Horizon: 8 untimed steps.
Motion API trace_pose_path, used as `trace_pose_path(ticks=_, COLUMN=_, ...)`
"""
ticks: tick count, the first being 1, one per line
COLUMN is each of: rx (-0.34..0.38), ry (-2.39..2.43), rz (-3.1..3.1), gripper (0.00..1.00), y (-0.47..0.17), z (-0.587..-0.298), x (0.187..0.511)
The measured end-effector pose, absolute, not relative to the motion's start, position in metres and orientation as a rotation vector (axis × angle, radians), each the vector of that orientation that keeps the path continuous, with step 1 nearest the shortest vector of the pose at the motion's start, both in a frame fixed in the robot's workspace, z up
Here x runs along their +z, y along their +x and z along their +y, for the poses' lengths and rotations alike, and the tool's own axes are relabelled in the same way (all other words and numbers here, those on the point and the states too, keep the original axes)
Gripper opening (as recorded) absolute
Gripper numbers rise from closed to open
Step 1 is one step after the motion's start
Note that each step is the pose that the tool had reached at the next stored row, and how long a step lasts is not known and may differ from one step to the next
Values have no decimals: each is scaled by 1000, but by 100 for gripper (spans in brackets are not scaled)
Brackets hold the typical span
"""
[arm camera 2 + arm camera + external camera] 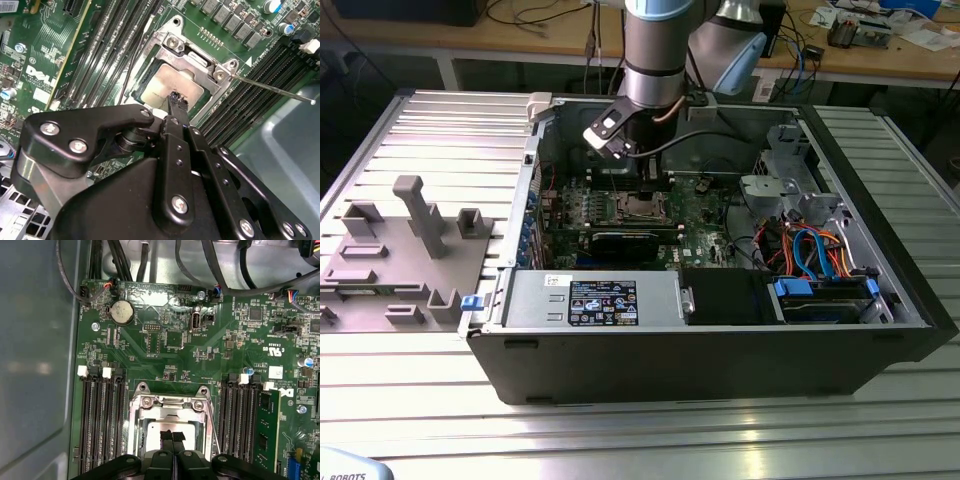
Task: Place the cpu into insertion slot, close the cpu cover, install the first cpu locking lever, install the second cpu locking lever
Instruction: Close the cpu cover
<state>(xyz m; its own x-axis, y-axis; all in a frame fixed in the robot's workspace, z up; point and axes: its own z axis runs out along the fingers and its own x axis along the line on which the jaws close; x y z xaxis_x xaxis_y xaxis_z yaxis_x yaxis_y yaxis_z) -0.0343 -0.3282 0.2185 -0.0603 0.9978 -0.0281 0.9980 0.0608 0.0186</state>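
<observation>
The cpu (161, 82) sits in the insertion slot (642, 207) of the green motherboard (200, 355), its pale face showing through the window of the cpu cover (149, 55) lying flat around it. The gripper (175, 98) stands directly over the chip's face, fingertips pressed together and holding nothing.

The open computer case (720, 340) on the slatted table (420, 420) is taken in whole by the exterior view, which is set well back and above and tilted down into the case. The arm (658, 50) is seen reaching in from the far side. Both wrist views are taken close over the motherboard (175, 340), looking down past the gripper (173, 436), whose black body is caught in the foreground. The second wrist view appears to be set nearer and at a slant, though this is hard to judge. The insertion slot (136, 422) is shared by all three views.
</observation>
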Motion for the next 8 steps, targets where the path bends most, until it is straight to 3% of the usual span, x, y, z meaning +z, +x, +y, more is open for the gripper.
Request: trace_pose_path(ticks=8, rx=-9, ry=2130, rz=2264, gripper=11, y=-49, z=-328, x=209)
